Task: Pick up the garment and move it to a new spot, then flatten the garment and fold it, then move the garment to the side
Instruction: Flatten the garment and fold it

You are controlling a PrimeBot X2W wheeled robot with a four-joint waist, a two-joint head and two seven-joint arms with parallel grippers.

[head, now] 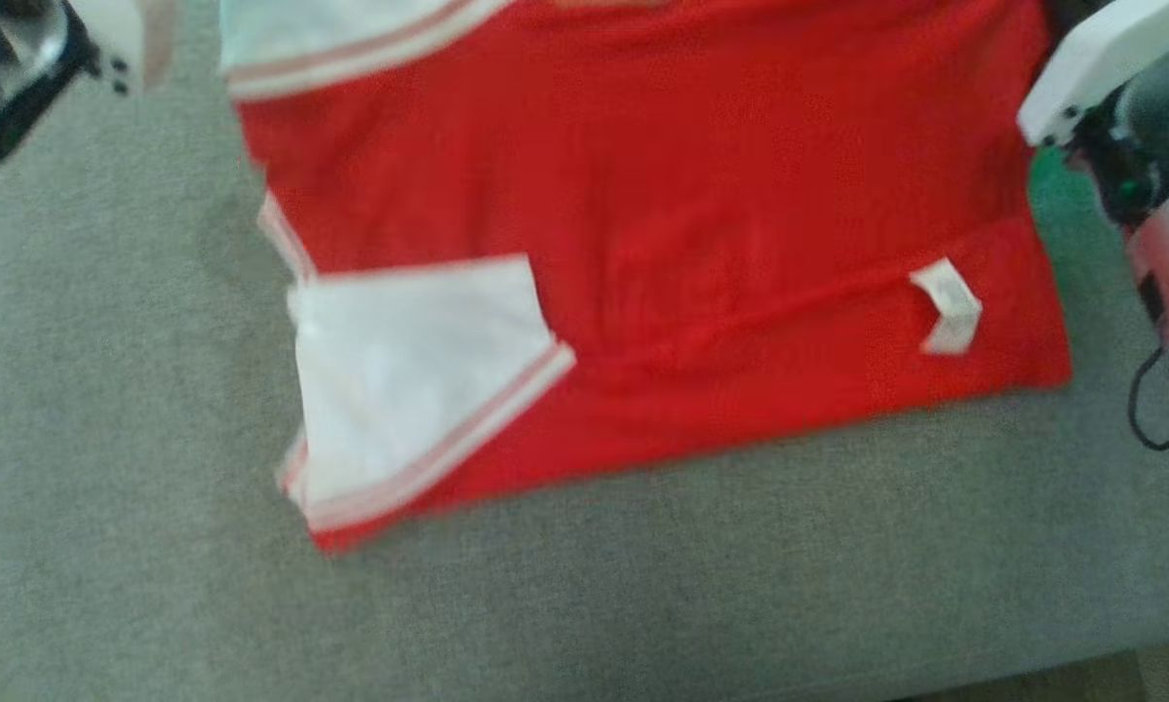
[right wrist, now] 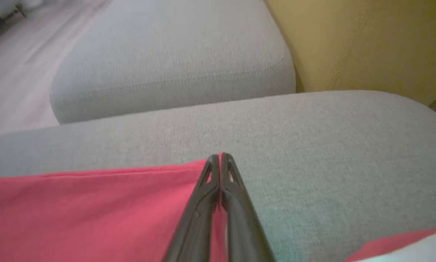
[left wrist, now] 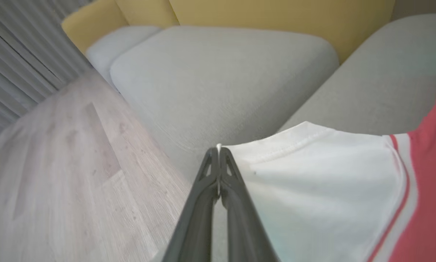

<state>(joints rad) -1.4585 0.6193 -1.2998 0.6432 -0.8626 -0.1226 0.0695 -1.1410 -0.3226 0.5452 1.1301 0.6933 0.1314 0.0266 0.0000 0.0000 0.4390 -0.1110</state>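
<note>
L gripper (left wrist: 218, 154) shut tight on white sleeve (left wrist: 312, 174) edge, R gripper (right wrist: 220, 160) pinching a red corner. Red garment (head: 701, 175) sits on grey sofa cushion (head: 106, 507), near sleeve (head: 418, 380) folded in. Two-corner hold prob. keeps fabric taut for next fold.

— What are we working on?
— We have a grey fabric cushion (head: 155, 507) under us, its cloth showing from 6 round to 9 o'clock in the head view.
— What do we see on it?
— One red garment (head: 740, 175), spread from the centre toward 12 o'clock. A white sleeve (head: 409, 370) with striped trim is folded onto the red at 8 o'clock, and a small white label (head: 950, 307) sits at 3 o'clock.
— And beside it?
— In the left wrist view we make out a second grey cushion (left wrist: 221, 80) at 12 o'clock and pale wooden floor (left wrist: 76, 174) at 9 o'clock.
</note>
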